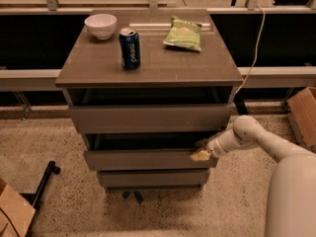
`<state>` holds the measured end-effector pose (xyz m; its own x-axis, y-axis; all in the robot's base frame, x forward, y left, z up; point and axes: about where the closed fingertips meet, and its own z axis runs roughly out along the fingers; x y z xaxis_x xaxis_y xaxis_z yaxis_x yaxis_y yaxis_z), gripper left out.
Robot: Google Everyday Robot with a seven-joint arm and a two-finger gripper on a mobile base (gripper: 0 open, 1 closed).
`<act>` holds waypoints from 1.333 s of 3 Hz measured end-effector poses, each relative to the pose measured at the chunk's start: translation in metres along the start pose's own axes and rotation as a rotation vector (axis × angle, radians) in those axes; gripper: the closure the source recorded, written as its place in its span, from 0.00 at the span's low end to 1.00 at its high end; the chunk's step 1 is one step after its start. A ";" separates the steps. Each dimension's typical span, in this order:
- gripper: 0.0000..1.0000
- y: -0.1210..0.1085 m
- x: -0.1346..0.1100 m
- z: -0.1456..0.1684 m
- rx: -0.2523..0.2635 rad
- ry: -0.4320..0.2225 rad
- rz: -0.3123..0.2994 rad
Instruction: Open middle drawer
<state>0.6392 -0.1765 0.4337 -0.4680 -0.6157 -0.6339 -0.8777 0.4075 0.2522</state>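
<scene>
Claw [201, 150] at the right end of the middle drawer's top edge.

The pale-tipped claw on the white arm sits against the upper right corner of the grey-brown handleless middle drawer [148, 160]; how far it is open, or whether it grips, cannot be told. That drawer stands partly out, its dark interior showing, between the taller top drawer [148, 117] and the narrow bottom drawer [150, 177]. On the worktop [89, 65] are a white bowl [100, 25], a blue drinks can [130, 48] and a green crisp packet [183, 33].

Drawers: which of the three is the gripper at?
The middle drawer: the gripper sits at the right end of its front, below the taller top drawer and above the narrower bottom drawer.
</scene>
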 end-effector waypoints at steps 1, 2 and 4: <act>0.88 0.001 -0.004 -0.004 0.000 0.000 0.000; 1.00 0.001 -0.004 -0.004 0.000 0.000 0.000; 0.52 0.001 -0.004 -0.004 0.000 0.000 0.000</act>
<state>0.6391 -0.1765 0.4394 -0.4680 -0.6157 -0.6339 -0.8777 0.4074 0.2523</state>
